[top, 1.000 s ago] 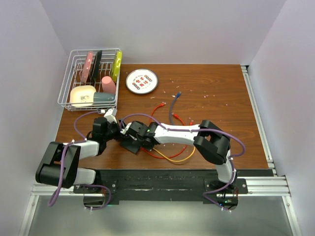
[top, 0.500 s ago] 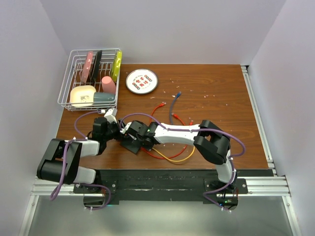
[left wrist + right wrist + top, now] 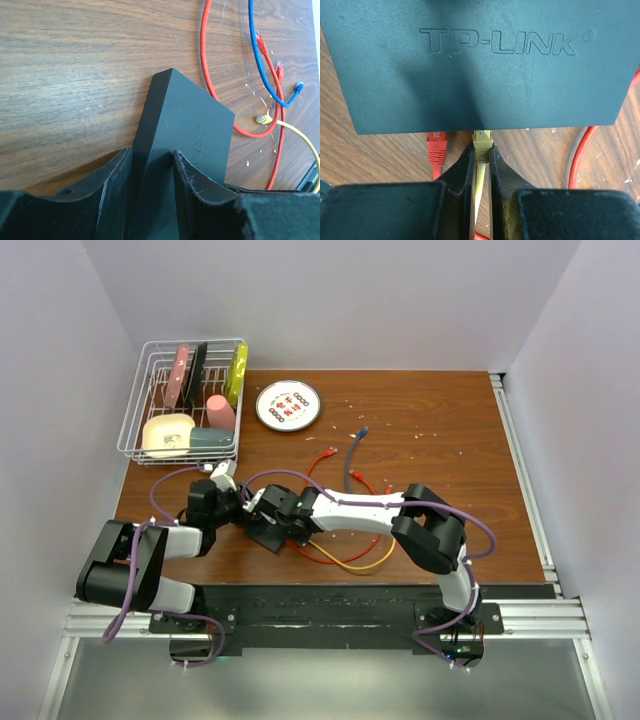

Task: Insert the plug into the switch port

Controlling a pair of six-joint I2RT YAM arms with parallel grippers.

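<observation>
The left arm [image 3: 170,540] and the right arm [image 3: 360,510] share one build: white tubular links between blocky black joint housings. A purple cable [image 3: 125,590] runs loosely along each, looping free at the joints. Both bases are bolted onto a black mounting plate [image 3: 330,615], the left arm at its left end, the right arm at its right end. The left gripper [image 3: 152,157] has thick matte-black fingers [image 3: 110,185] with a rough grain and a small round hole. The right gripper [image 3: 480,150] is black too, with the same thick fingers.
</observation>
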